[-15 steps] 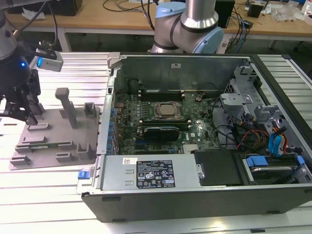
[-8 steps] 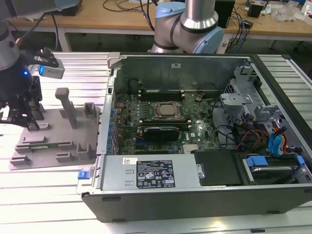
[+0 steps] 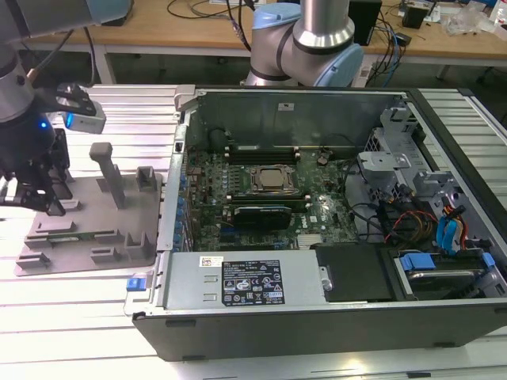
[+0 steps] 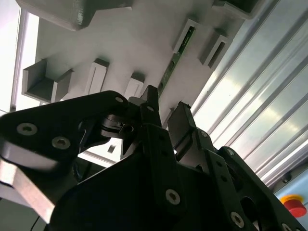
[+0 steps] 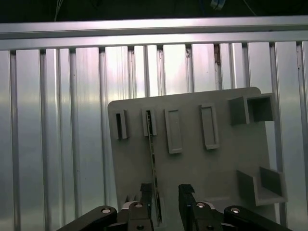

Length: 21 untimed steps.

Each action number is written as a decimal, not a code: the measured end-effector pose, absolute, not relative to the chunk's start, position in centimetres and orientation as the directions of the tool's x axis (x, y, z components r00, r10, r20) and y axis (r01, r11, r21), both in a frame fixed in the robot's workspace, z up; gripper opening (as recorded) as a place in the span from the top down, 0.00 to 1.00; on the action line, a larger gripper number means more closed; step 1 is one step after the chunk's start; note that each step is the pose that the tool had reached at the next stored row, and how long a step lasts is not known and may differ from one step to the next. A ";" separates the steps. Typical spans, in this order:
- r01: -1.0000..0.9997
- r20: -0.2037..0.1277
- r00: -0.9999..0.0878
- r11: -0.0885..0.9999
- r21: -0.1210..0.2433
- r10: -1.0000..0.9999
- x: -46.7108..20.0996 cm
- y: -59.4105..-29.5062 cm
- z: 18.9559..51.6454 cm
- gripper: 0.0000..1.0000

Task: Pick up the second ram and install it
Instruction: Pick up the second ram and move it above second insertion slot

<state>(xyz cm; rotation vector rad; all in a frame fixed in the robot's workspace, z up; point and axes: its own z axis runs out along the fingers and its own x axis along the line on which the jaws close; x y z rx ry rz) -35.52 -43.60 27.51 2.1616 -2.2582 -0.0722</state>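
The slatted metal bench carries the open computer case. At the exterior view's left of the case lies the grey fixture plate. Its slots keep parts standing on edge, I think so that they can be taken from above. The hand hangs low over this plate, released, with its fingers apart. The second ram stands in its slot below them, not yet clamped.
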 end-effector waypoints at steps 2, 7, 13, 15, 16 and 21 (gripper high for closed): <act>-0.998 -0.021 -0.044 0.043 0.044 -0.999 -35.5 -43.6 27.4 0.66; -0.998 -0.021 -0.043 0.042 0.043 -0.999 -35.5 -43.9 26.8 0.66; -0.998 -0.021 -0.041 0.040 0.044 -0.999 -35.5 -44.5 25.8 0.66; -0.998 -0.021 -0.038 0.037 0.043 -0.999 -35.5 -44.6 25.4 0.66; -0.999 -0.021 -0.033 0.032 0.043 -0.999 -35.5 -44.6 25.1 0.66; -0.999 -0.021 0.018 -0.019 0.044 -1.000 -35.7 -44.5 23.7 0.66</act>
